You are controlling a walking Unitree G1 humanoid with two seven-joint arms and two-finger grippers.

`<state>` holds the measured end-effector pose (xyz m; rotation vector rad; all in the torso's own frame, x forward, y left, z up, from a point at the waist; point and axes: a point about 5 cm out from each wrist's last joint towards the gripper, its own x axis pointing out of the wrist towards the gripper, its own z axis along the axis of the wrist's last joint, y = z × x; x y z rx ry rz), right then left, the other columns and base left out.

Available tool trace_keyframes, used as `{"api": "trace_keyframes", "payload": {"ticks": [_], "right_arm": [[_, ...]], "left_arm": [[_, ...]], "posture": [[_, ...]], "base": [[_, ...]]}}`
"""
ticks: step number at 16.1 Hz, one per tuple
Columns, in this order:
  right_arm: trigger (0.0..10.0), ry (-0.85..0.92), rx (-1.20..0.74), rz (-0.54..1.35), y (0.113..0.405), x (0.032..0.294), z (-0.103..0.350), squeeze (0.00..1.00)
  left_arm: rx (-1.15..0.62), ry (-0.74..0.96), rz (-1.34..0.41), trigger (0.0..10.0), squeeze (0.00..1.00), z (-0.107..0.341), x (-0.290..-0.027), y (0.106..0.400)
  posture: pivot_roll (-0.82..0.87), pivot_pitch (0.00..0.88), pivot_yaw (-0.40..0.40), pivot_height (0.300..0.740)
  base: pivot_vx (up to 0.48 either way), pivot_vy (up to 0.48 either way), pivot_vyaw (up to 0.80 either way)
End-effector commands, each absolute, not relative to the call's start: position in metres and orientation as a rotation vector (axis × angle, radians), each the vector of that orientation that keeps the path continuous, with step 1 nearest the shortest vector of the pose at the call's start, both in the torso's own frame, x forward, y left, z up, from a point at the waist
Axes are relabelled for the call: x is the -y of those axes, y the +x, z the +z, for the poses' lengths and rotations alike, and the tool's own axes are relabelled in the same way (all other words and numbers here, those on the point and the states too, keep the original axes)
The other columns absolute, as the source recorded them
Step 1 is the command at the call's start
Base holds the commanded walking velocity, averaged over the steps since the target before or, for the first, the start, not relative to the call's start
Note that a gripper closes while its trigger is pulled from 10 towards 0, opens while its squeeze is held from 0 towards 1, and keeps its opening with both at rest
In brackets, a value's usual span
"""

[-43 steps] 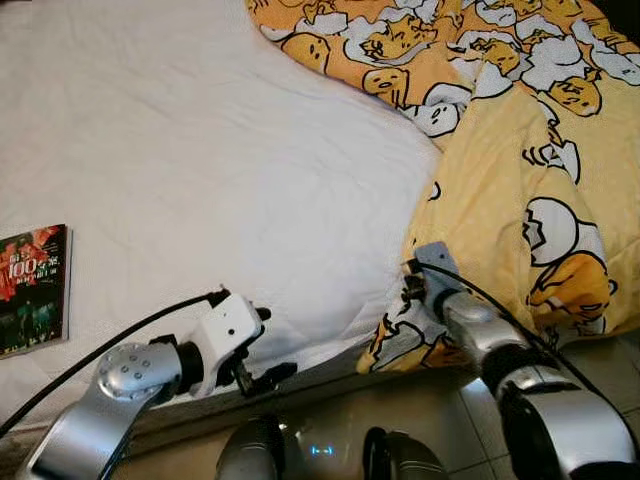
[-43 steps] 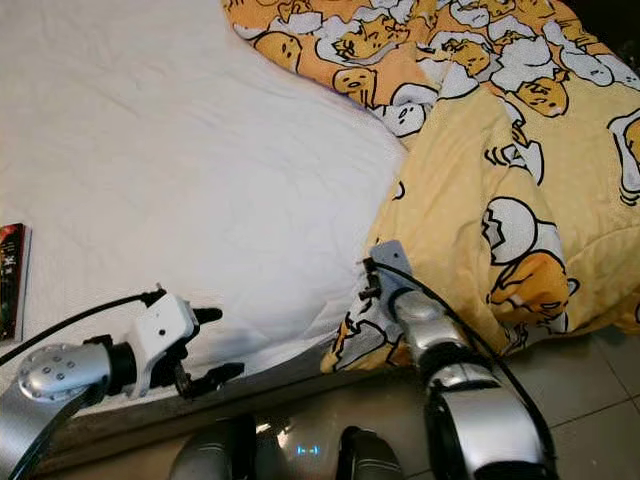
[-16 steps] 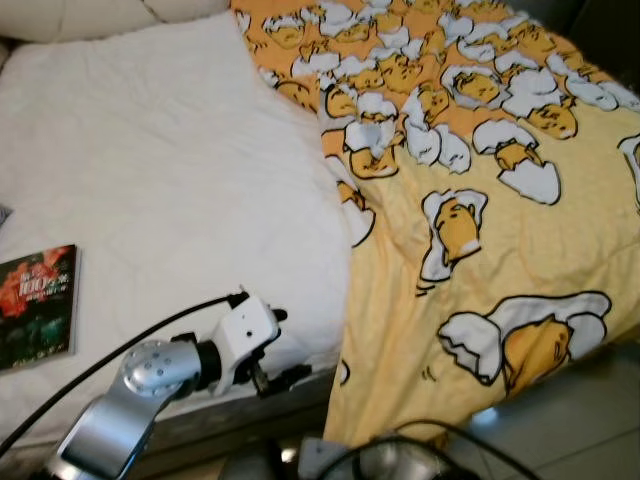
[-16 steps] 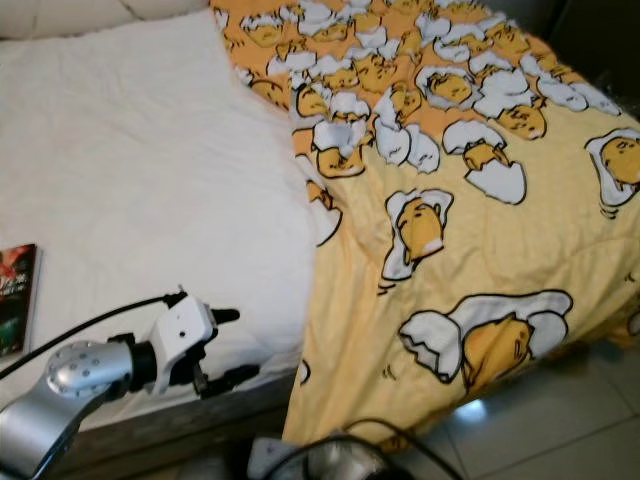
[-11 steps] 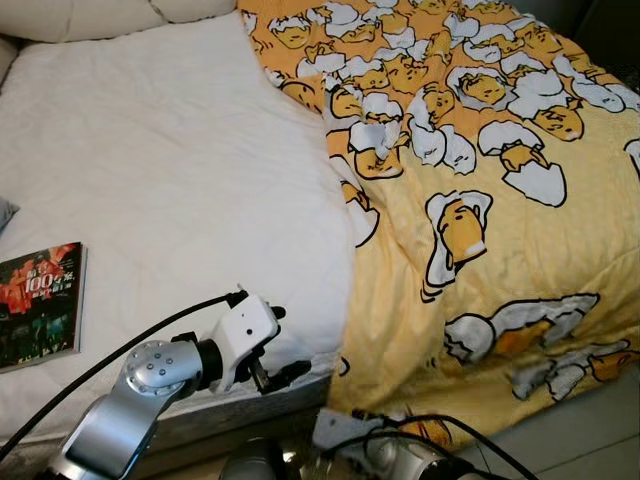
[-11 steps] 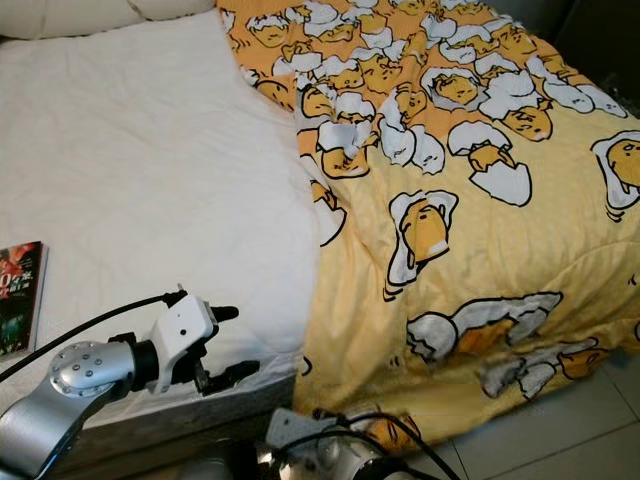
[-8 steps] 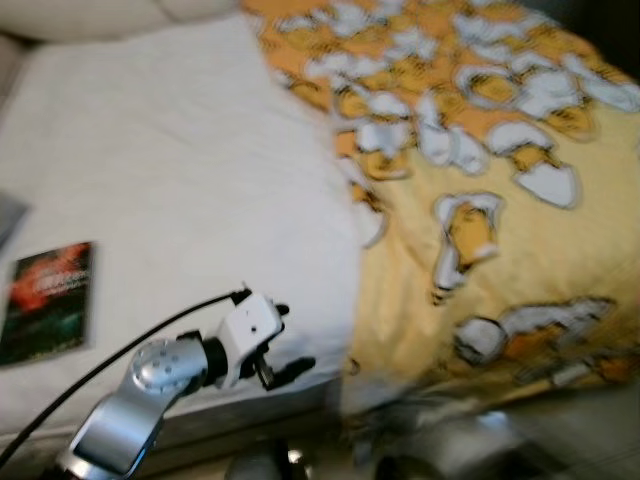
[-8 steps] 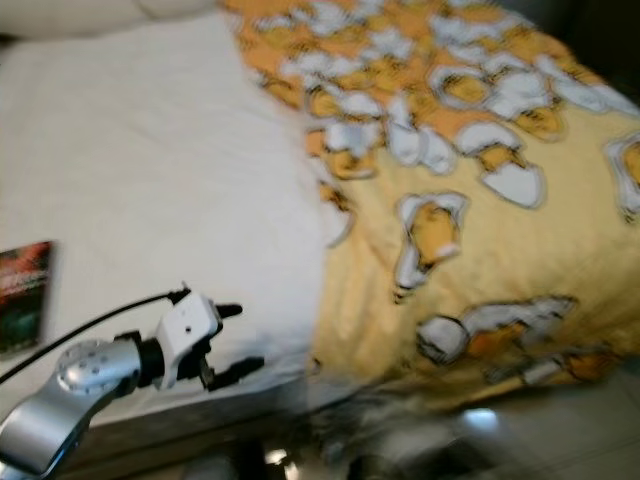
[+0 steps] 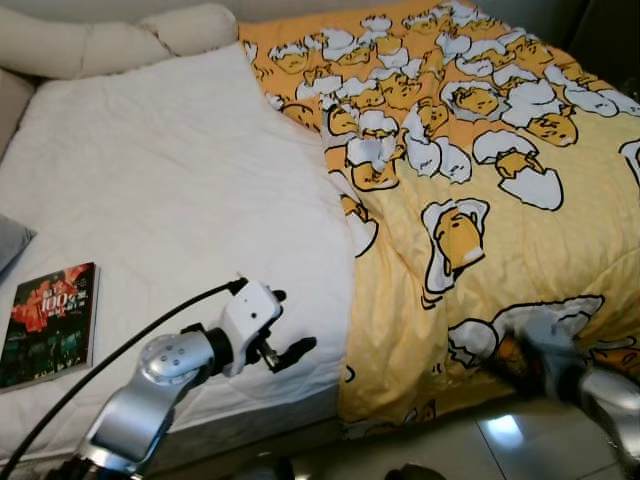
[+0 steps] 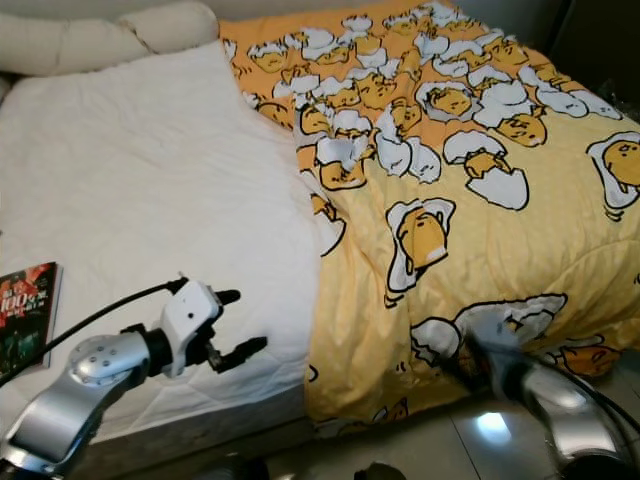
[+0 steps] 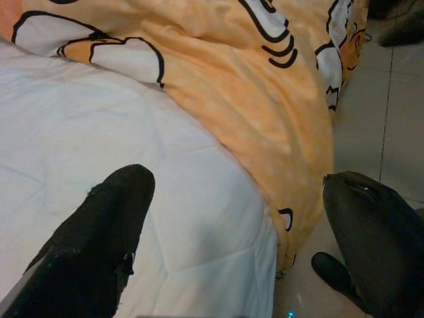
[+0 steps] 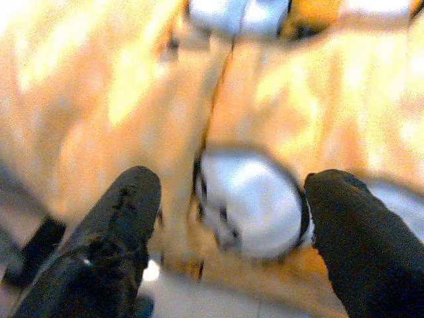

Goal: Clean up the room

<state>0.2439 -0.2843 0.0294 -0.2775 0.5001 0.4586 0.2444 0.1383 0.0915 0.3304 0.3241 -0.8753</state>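
Observation:
A yellow blanket printed with cartoon eggs lies spread flat over the right half of the bed and hangs over its foot edge. The left half shows the bare white sheet. My left gripper hovers open over the sheet's near edge, just left of the blanket's border. My right arm is blurred at the lower right. Its gripper is open, facing the blanket's hanging lower edge at close range, with nothing clamped between the fingers.
A dark-covered book lies on the sheet near the left edge, beside a grey pillow corner. Cream pillows line the head of the bed. Glossy floor tiles run along the foot.
The blanket went from bunched to spread flat over the bed's right half. My right arm swung from under the view to the blanket's lower right edge. The camera tilted up.

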Motion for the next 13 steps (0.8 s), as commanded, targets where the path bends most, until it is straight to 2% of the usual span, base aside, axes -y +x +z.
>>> {"api": "trace_keyframes", "payload": {"ticks": [1,2,3,5,6,9,13], "right_arm": [[10.0,-0.262,-0.444,0.460,0.250,0.272,0.030,1.00],[10.0,-0.260,-0.428,0.488,0.255,0.256,0.027,1.00],[10.0,-0.259,-0.409,0.547,0.262,0.218,0.022,1.00],[10.0,-0.273,-0.376,0.596,0.273,0.180,0.025,1.00],[10.0,-0.288,-0.347,0.585,0.291,0.160,0.032,1.00],[10.0,-0.407,-0.372,0.618,0.309,0.130,0.033,1.00],[10.0,-0.548,-0.469,0.619,0.319,0.118,0.030,1.00]], "left_arm": [[-0.330,0.342,-0.863,10.0,0.00,0.090,-0.140,0.246],[-0.330,0.347,-0.865,10.0,0.00,0.089,-0.139,0.246],[-0.331,0.354,-0.868,10.0,0.00,0.089,-0.138,0.246],[-0.331,0.359,-0.866,10.0,0.00,0.088,-0.139,0.246],[-0.337,0.356,-0.839,10.0,0.00,0.088,-0.143,0.246],[-0.359,0.368,-0.821,10.0,0.00,0.086,-0.147,0.244],[-0.358,0.382,-0.833,10.0,0.00,0.093,-0.153,0.241]], "posture": [[0.00,0.054,0.104,0.740],[0.00,0.057,0.103,0.740],[0.01,0.060,0.101,0.740],[0.02,0.063,0.092,0.740],[0.03,0.070,0.089,0.740],[0.04,0.079,0.085,0.740],[0.07,0.110,0.070,0.740]], "base": [[0.000,0.000,0.00],[0.000,0.000,0.00],[0.000,0.000,0.00],[0.000,0.000,0.00],[0.000,0.000,0.00],[0.000,0.000,0.00],[0.000,0.000,0.00]]}}
